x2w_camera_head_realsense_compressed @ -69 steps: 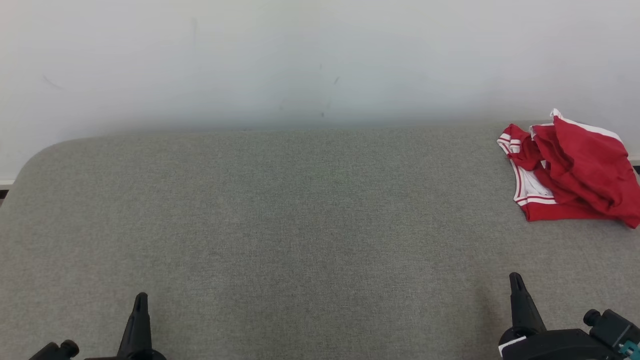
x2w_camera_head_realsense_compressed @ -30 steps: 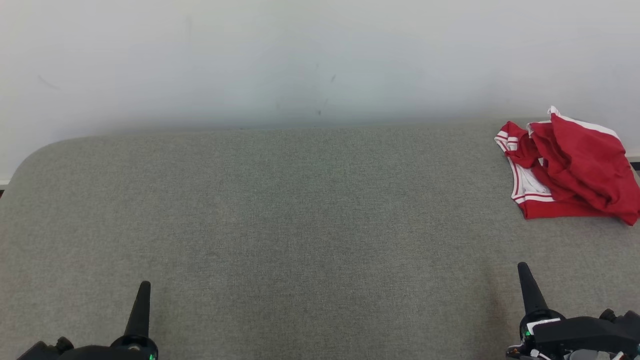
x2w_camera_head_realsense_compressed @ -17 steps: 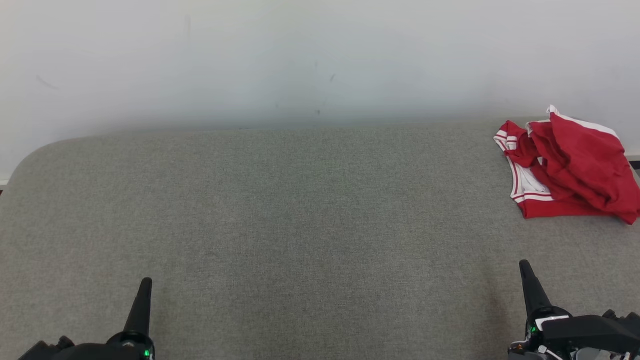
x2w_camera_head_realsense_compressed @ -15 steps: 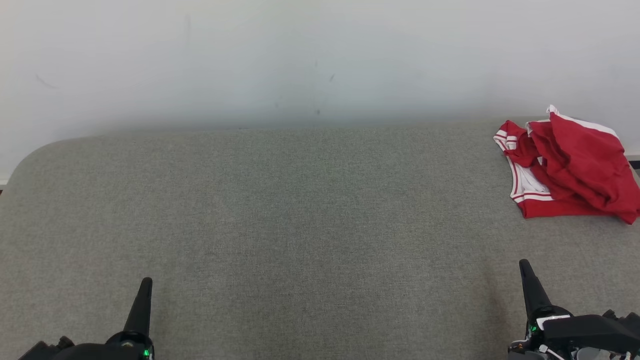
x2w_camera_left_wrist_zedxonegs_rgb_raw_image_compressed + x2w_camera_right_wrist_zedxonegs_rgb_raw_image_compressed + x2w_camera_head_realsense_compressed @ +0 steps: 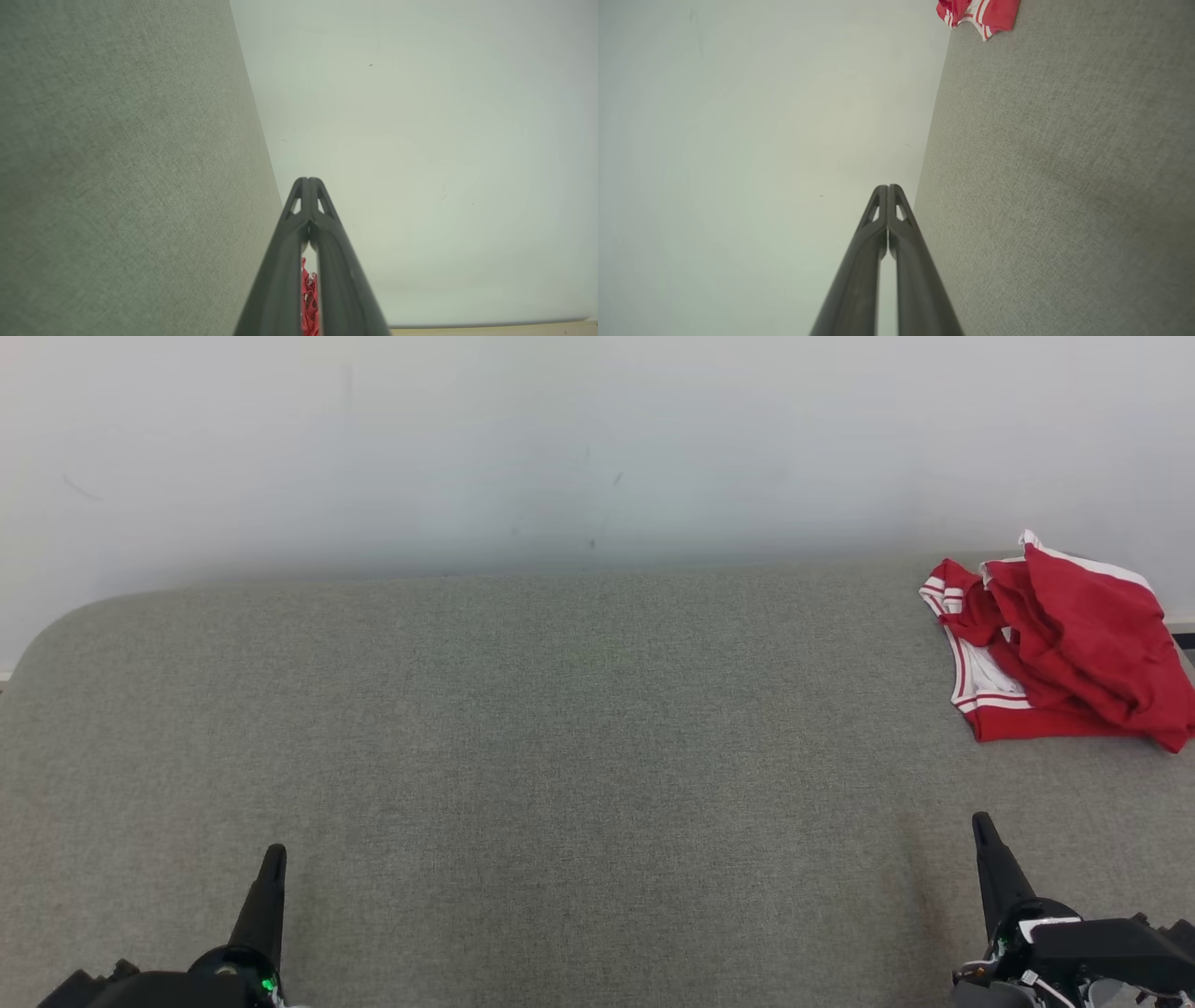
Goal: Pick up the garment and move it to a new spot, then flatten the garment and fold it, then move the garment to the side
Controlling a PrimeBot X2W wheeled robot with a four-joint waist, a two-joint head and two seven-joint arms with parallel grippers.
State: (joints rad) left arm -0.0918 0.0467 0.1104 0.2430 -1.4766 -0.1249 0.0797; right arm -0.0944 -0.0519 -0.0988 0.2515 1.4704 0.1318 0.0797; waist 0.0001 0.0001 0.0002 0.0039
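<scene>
The garment (image 5: 1064, 653) lies crumpled at the far right of the head view, on the grey padded surface (image 5: 560, 756) close to the pale wall (image 5: 560, 448), its right end reaching the frame's edge; in the right wrist view it shows at the top edge (image 5: 978, 14). It is red cloth with white-and-red striped trim, heaped in loose folds, so it looks light, soft and limp. It will likely sag and drape from whatever point is pinched, and it should not be fragile. The cloth looks thin, so a shallow pinch could catch one layer only or slip off. The raised fold at the top of the heap or the striped band along the left and lower side look like the firmest places to take hold, since a hem gives more thickness. The left gripper (image 5: 271, 863) sits at the lower left and the right gripper (image 5: 985, 835) at the lower right, both with fingers pressed together on nothing, well apart from the garment.
</scene>
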